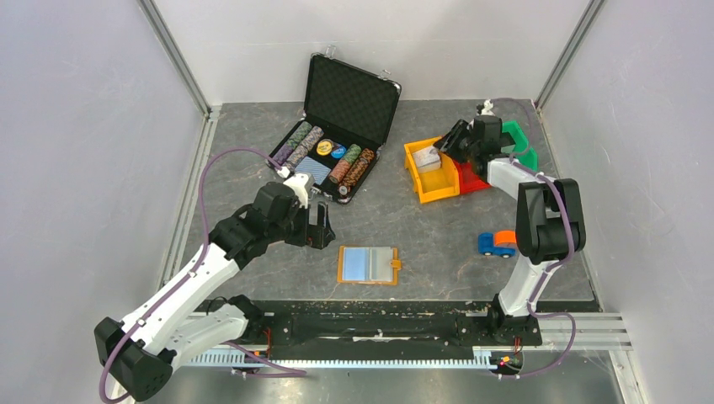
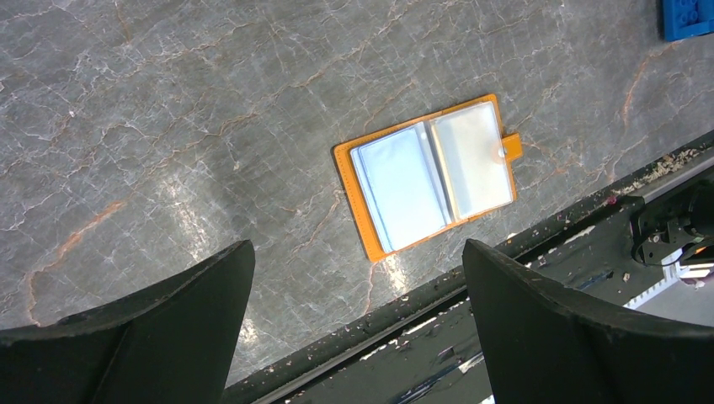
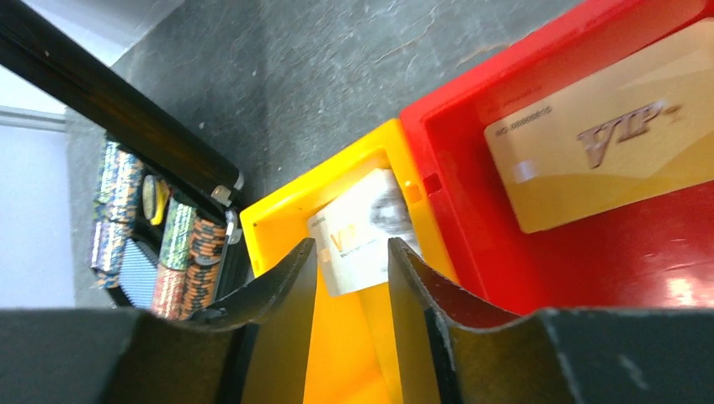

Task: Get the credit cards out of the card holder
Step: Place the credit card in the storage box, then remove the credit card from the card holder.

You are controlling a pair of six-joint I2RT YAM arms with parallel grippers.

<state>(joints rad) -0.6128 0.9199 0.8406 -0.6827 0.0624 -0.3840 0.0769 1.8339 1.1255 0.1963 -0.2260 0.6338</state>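
Our left end effector (image 2: 358, 252) hangs spread wide above the grey marbled worktop (image 2: 168, 126), near the flat orange folding card holder (image 2: 425, 177), open with a light blue plastic card (image 2: 400, 189) inside. Our right end effector (image 3: 352, 246), slightly parted and empty, hangs over a yellow plastic bin (image 3: 354, 345) holding a pale printed card (image 3: 362, 231)

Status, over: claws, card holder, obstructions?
Left claw open, beside card holder. Right claw open over yellow bin, pale card inside. Card holder open, blue card sleeved. Nothing covering it.
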